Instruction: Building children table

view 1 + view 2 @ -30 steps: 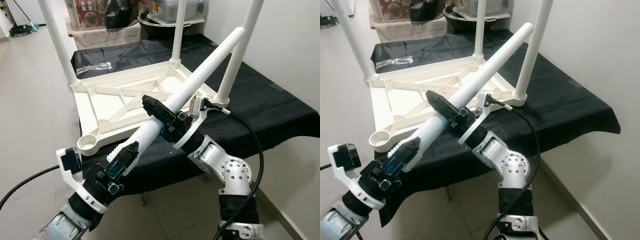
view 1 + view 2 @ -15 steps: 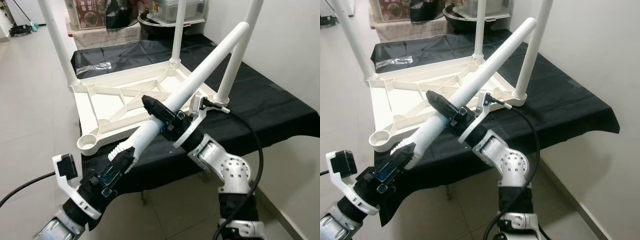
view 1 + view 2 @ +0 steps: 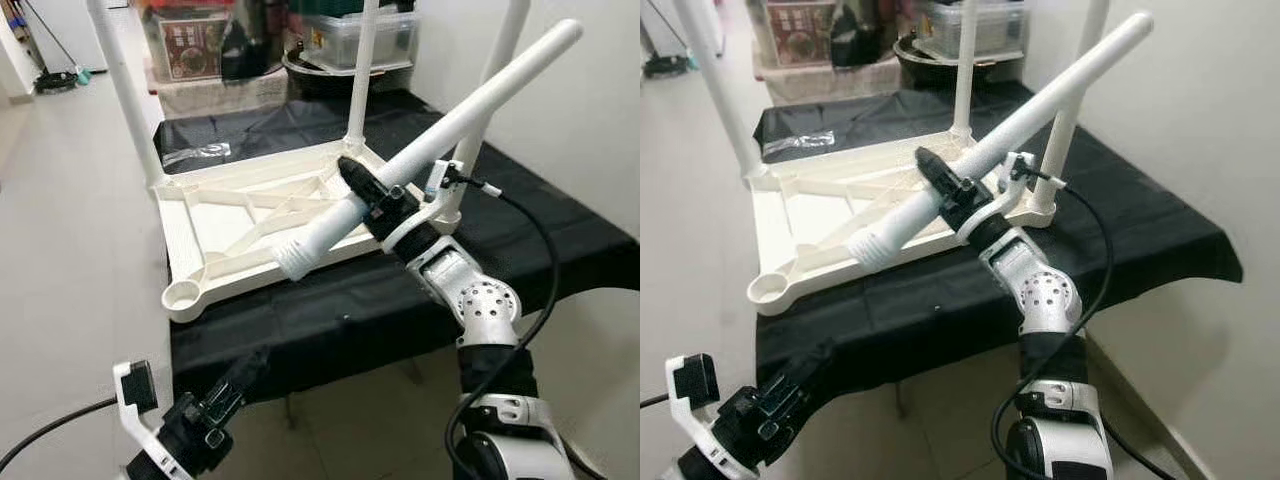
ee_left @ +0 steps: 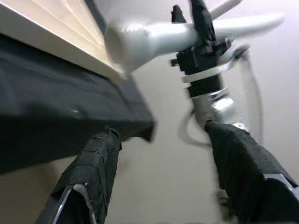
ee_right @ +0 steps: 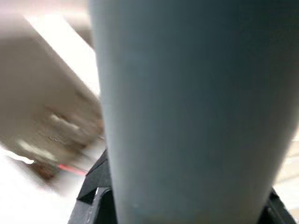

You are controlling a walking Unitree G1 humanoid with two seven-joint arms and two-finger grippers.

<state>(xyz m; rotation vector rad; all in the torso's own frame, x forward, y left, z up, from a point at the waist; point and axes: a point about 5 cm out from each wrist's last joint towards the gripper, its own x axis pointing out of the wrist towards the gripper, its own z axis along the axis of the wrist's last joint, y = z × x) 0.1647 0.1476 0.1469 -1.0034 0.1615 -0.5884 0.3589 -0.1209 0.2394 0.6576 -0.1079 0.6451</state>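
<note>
table, black cloth (image 3: 560,240) | upturned white tabletop (image 3: 200,215) | plastic bag (image 3: 195,155)

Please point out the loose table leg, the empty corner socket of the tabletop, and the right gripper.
loose table leg (image 3: 470,92), left eye view, middle of its white tube.
empty corner socket (image 3: 183,296), left eye view, round rim at the near corner.
right gripper (image 3: 362,185), left eye view, fingertips clamped on the leg.

1. Carton (image 3: 192,48) behind the black-draped table: red printed panel with a round picture; its lettering is too small to read
2. Clear storage box (image 3: 355,32) behind the table: small yellow-and-red label (image 3: 316,38), characters illegible
3. No other text, number or brand can be read
</note>
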